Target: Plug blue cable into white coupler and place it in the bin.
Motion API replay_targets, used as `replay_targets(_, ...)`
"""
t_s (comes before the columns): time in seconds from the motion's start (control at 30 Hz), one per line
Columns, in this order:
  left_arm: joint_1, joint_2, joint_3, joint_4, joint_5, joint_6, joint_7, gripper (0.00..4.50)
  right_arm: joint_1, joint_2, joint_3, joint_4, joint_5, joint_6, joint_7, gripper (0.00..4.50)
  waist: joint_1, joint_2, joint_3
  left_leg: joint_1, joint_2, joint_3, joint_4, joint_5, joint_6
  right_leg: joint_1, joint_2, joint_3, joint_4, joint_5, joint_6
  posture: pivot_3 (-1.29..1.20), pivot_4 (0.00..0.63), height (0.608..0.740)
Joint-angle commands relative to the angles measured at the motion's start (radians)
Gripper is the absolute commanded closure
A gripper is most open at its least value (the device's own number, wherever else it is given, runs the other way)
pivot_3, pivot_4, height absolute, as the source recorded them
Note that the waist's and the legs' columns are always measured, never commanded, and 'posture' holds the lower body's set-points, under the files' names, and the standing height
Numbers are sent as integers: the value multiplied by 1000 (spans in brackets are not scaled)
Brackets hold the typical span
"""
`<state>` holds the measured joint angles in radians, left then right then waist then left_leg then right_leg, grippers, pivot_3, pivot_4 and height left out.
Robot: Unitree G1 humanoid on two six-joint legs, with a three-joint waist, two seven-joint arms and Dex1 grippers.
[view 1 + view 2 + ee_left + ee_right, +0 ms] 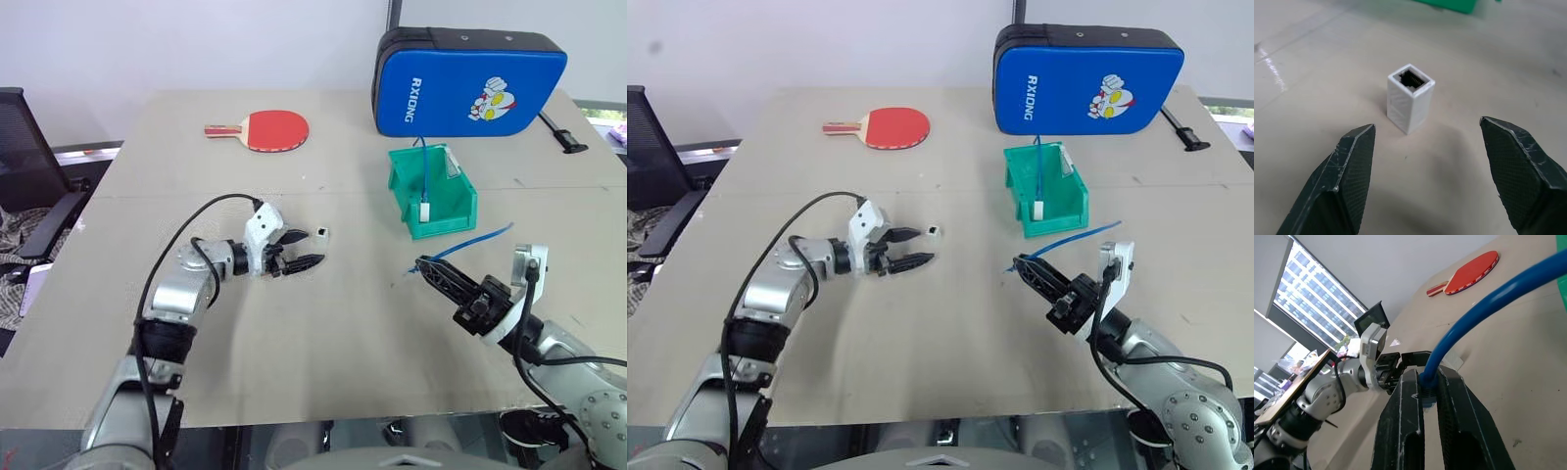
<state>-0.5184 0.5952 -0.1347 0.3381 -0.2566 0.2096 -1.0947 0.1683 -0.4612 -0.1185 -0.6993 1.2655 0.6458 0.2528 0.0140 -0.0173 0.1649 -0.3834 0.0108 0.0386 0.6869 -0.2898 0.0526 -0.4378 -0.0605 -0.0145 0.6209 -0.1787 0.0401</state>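
Note:
The white coupler [321,233] stands on end on the table, dark socket facing up, seen close in the left wrist view [1409,103]. My left gripper [313,247] is open just short of it, a finger on either side and touching nothing [1426,125]. My right gripper [423,265] hovers over the table at the right, shut on the blue cable [1488,298] near one end. From there the cable [478,239] runs up to the right to a free end in front of the green bin [400,186]; a separate blue cable's plug end hangs inside the bin.
A big blue padded bag [465,83] stands right behind the bin. A red table tennis paddle [269,129] lies at the far middle of the table. A black chair [29,166] is off the table's left edge.

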Motion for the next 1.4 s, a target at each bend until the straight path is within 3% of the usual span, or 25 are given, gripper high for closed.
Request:
replay_targets(0.03, -93, -9, -25, 154, 58, -123, -65, 1026, 11, 3, -6, -52, -1, -21, -5, 4500, 1, 0, 0, 0, 0, 0, 0, 0, 0, 0, 0, 0, 0, 0, 0, 0, 150, 740)
replay_targets(0.23, -226, -60, -37, 396, 126, -270, -104, 1026, 47, 5, -8, -84, -5, -33, -21, 4500, 0, -1, 0, -1, 0, 0, 0, 0, 1, 0, 0, 0, -1, 2, 3, 0, 150, 740)
replay_targets(0.6, -368, -116, -36, 661, 210, -424, -172, 1026, 70, 0, -5, -105, -8, -47, -37, 4500, 1, -2, 0, -1, 0, 0, 0, 0, 1, 0, 0, 0, -1, 2, 3, 0, 150, 740)
replay_targets(0.63, -375, -120, -35, 677, 214, -434, -181, 1534, 71, -1, -6, -107, -8, -48, -38, 4500, 0, -2, 0, -1, 0, 0, 0, 0, 1, 0, 0, 0, -1, 2, 3, 0, 150, 740)
replay_targets(0.67, -381, -123, -34, 688, 216, -441, -191, 1730, 73, -3, -7, -108, -8, -48, -39, 4500, 0, -2, -1, -1, 0, 0, 0, 0, 1, 0, 0, 0, -1, 2, 4, 0, 150, 740)
replay_targets(0.8, -390, -134, -22, 710, 209, -451, -234, 3689, 78, -6, -9, -115, -11, -50, -42, 4500, 0, -2, -1, -1, 0, 0, 0, -1, 1, 0, 0, 0, -1, 3, 4, 0, 150, 740)
replay_targets(0.83, -388, -137, -17, 702, 199, -444, -254, 4012, 79, -7, -9, -116, -14, -50, -42, 4500, 0, -2, -1, -1, 0, 0, 0, -1, 1, 0, 0, 0, -1, 3, 4, 0, 150, 740)
replay_targets(0.97, -362, -145, -17, 615, 170, -394, -324, 4008, 75, -21, -8, -118, -40, -50, -31, 4500, -1, -2, -1, -1, 0, 0, 0, -1, 1, 0, 0, 0, -1, 2, 4, 0, 150, 740)
replay_targets(1.07, -287, -161, -42, 406, 142, -305, -362, 4008, 39, -44, -13, -111, -93, -56, -18, 4500, -2, -2, -1, -1, 0, 0, 0, -1, 1, 0, 0, 0, -1, 2, 3, 0, 150, 740)
replay_targets(1.23, -173, -225, -139, 73, 175, -156, -294, 4008, -113, -172, 87, -52, -335, -35, 75, 4500, -2, -2, 0, -1, 0, 1, 1, -1, 1, 0, 0, 1, 0, 2, 3, 0, 150, 740)
replay_targets(1.4, -156, -264, -237, 3, 245, -126, -242, 4008, -253, -234, 217, 59, -517, -69, 230, 4500, 0, -3, -1, -1, -3, -1, 1, -1, 1, 0, 2, 1, 0, 1, 2, 0, 150, 740)
